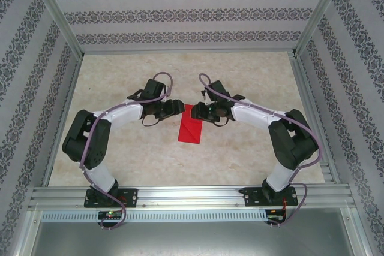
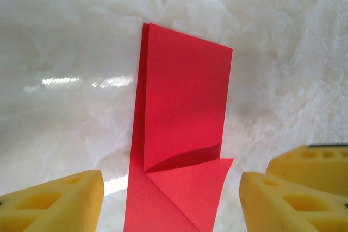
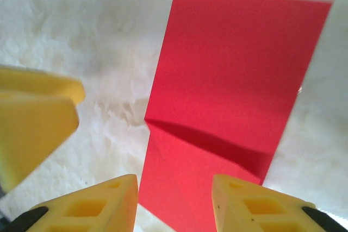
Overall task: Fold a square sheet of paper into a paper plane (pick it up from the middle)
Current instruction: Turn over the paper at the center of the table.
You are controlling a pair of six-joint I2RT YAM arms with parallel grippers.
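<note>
The red sheet of paper lies on the table between the two arms, folded into a narrow rectangle. In the left wrist view the paper has one near corner folded over as a triangular flap that lifts slightly and casts a shadow. My left gripper is open at the paper's upper left, and its yellow fingers straddle the near end. My right gripper is open at the upper right, low over the paper, with nothing pinched between its fingers.
The marbled beige table is walled by patterned panels and an aluminium frame along the near edge. Each wrist view catches a yellow finger of the other gripper: one at the right, one at the left.
</note>
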